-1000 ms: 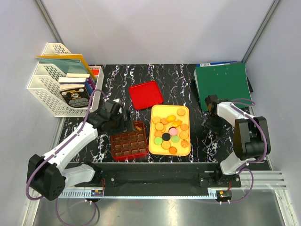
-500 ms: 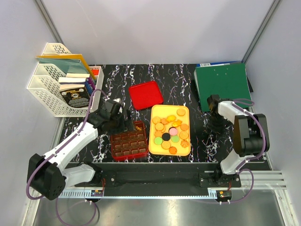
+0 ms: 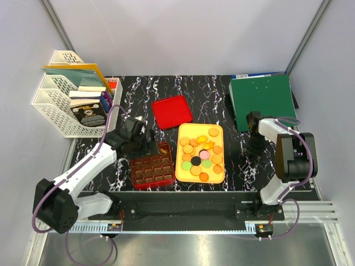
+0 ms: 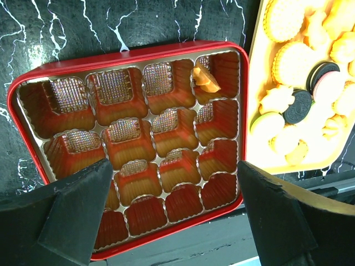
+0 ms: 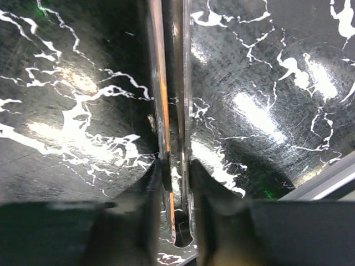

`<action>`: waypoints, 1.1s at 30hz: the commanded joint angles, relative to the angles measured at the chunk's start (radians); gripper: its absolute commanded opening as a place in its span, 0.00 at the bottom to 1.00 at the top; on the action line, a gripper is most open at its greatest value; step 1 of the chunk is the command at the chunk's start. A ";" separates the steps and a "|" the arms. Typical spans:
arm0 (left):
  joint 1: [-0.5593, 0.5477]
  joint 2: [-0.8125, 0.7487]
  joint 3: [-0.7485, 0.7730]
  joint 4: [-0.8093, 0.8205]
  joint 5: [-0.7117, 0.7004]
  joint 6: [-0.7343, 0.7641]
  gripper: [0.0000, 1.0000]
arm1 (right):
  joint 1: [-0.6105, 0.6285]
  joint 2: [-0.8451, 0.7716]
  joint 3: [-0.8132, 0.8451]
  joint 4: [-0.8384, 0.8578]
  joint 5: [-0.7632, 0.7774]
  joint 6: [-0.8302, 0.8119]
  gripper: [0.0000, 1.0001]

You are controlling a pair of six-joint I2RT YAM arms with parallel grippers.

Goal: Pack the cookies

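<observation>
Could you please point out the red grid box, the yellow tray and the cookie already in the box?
red grid box (image 4: 125, 141): left wrist view, an empty middle cell.
yellow tray (image 3: 192, 131): top external view, bare far-left floor.
cookie in the box (image 4: 205, 81): left wrist view, its orange top.

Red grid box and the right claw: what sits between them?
The yellow tray of cookies, then a bare strip of black table, in the top view.

Left pincer points down, jaws spread wide; right pincer points down, jaws barely apart.
</observation>
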 commanded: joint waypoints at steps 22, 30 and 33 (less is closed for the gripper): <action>-0.002 0.054 0.050 0.031 -0.010 -0.012 0.99 | 0.029 -0.502 0.075 -0.140 -0.104 -0.135 0.00; -0.002 0.079 0.094 0.031 -0.018 -0.021 0.99 | 0.204 -0.522 0.265 -0.226 -0.267 -0.353 0.00; -0.002 0.083 0.103 0.031 -0.018 -0.030 0.99 | 0.388 -0.456 0.357 -0.296 -0.190 -0.376 0.00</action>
